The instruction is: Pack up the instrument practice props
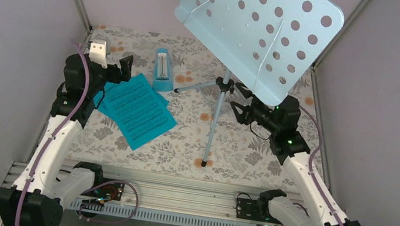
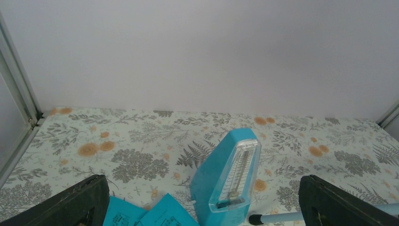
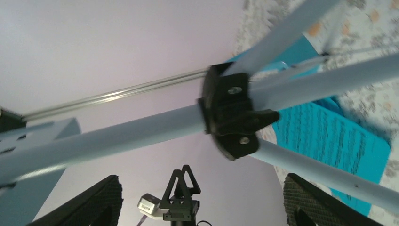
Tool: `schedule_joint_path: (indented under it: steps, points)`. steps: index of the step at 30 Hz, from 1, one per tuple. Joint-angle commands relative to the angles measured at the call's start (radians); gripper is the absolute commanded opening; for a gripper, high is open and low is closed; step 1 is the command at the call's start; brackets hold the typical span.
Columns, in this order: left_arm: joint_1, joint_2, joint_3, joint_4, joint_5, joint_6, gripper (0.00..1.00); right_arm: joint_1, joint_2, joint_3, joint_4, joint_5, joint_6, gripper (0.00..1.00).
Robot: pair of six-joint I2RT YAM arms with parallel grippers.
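The light blue music stand stands upright at mid-table, its perforated desk (image 1: 260, 27) tilted over the tripod hub (image 1: 225, 84). My right gripper (image 1: 238, 100) is open just right of the hub. In the right wrist view the black hub (image 3: 233, 110) and pole (image 3: 117, 136) cross ahead of the right gripper (image 3: 200, 202), with nothing between the pads. Teal sheet-music pages (image 1: 136, 110) lie flat on the left. The metronome (image 1: 161, 71) stands behind them. My left gripper (image 1: 122, 72) hovers open over the pages' far corner, facing the metronome (image 2: 226, 183) from a short distance.
A floral cloth (image 1: 182, 140) covers the table, with lilac walls on three sides. One tripod leg's black foot (image 2: 256, 219) rests beside the metronome, and another foot (image 1: 203, 163) is near the front rail (image 1: 176, 183).
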Motion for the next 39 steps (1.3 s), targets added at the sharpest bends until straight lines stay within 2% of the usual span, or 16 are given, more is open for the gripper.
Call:
schedule_joint_path:
  steps: [1,4,11,14,28,33,36,39]
  points:
    - [0.002,0.005,0.019,0.0,0.01,-0.01,1.0,-0.006,0.078,0.046,-0.109,-0.078,0.129,0.76]
    - [0.002,0.005,0.019,0.0,0.011,-0.011,1.0,-0.005,0.112,0.063,-0.08,-0.096,0.142,0.71]
    - [0.001,0.006,0.02,0.0,0.015,-0.013,1.0,-0.006,0.145,0.098,-0.076,-0.053,0.174,0.71]
    - [0.001,0.005,0.02,0.0,0.017,-0.014,1.0,-0.005,0.162,0.102,-0.067,-0.052,0.187,0.67]
    - [0.002,0.0,0.019,0.004,0.026,-0.016,1.0,-0.007,0.135,0.085,-0.07,0.01,0.233,0.25]
    - [0.001,-0.001,0.018,0.003,0.025,-0.017,1.0,-0.007,0.133,0.084,-0.07,0.014,0.229,0.13]
    - [0.002,-0.001,0.018,0.004,0.026,-0.016,1.0,-0.006,0.132,0.075,-0.065,0.009,0.23,0.14]
    - [0.001,-0.001,0.018,0.003,0.026,-0.017,1.0,-0.007,0.132,0.067,-0.064,0.007,0.232,0.29]
